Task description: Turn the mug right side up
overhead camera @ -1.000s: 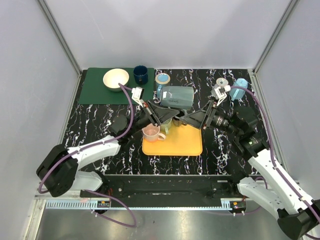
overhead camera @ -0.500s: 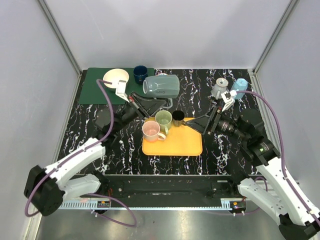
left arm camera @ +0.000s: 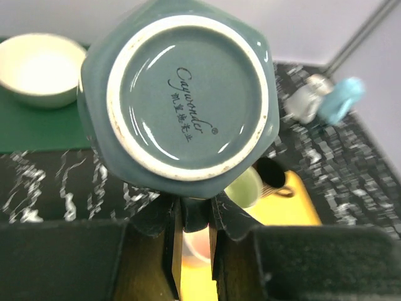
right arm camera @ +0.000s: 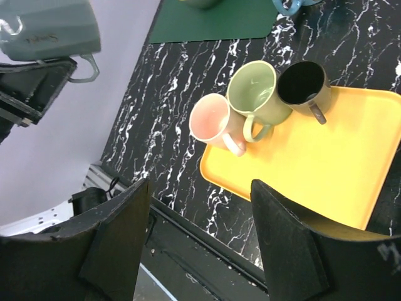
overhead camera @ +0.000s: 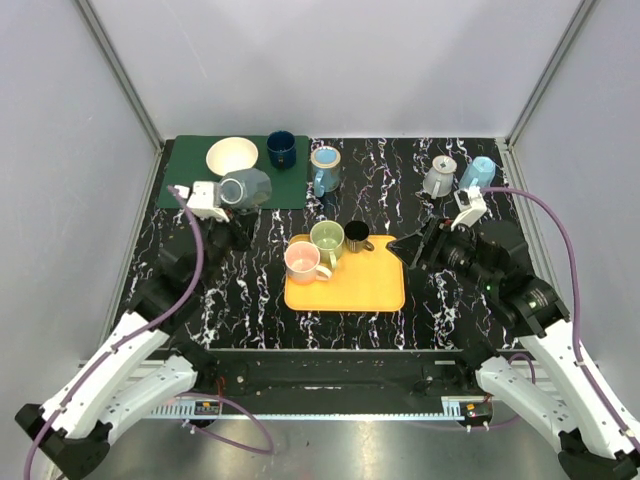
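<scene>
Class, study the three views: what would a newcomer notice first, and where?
The grey-blue mug fills the left wrist view, base toward the camera, gripped by the left hand above the table's left side. At centre, three upright mugs cluster at the yellow tray's far left corner. The right hand hovers open by its right edge.

The black marbled table [overhead camera: 250, 290] bears a green mat [overhead camera: 180, 160], yellow tray [overhead camera: 365, 285], blue mug [overhead camera: 325, 170] — also grey jug [overhead camera: 438, 178], pale-blue cup [overhead camera: 478, 172].
</scene>
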Tool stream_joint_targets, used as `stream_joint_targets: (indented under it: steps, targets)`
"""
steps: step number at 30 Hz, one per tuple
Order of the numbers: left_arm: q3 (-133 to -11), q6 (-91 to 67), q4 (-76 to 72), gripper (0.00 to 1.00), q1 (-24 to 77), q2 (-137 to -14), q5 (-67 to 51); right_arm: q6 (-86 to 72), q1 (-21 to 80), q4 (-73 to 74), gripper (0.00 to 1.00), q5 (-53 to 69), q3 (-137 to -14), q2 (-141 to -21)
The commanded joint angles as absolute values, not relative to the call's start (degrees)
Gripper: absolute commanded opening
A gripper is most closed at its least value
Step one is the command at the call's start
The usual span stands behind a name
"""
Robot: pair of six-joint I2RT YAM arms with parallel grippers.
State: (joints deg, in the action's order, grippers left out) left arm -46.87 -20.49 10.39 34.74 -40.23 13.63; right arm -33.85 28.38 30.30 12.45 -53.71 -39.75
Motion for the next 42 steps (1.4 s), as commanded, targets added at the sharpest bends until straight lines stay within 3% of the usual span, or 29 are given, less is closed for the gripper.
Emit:
stream_joint_targets:
  steps: [1, 11, 24, 40, 42]
  targets:
    - [-45.9, -15.1, 11.4, 0.00, 34.5, -44.2, 22.5, -31.7, 28.7, 30.2, 0.70, 9.8, -55.0, -40.7]
    - [-46.8, -15.8, 7.6, 0.00, 32.3, -60.6, 23.7, -31.2, 28.7, 29.2, 0.70, 9.8, -53.5, -40.7]
    - [-46.1, -24.3, 0.3, 0.00, 24.3, -77.3, 13.3, -30.1, 28.7, 28.4, 0.70, 9.7, -51.9, -41.1]
    - [-46.9, -29.3, -0.2, 0.00, 20.9, -86.0, 8.9, -30.3, 28.7, 27.7, 0.70, 9.8, -49.9, -41.8]
    - [-47.7, -29.3, 2.3, 0.08, 20.9, -86.1, 8.9, -30.1, 28.7, 27.7, 0.70, 9.5, -49.7, -41.9]
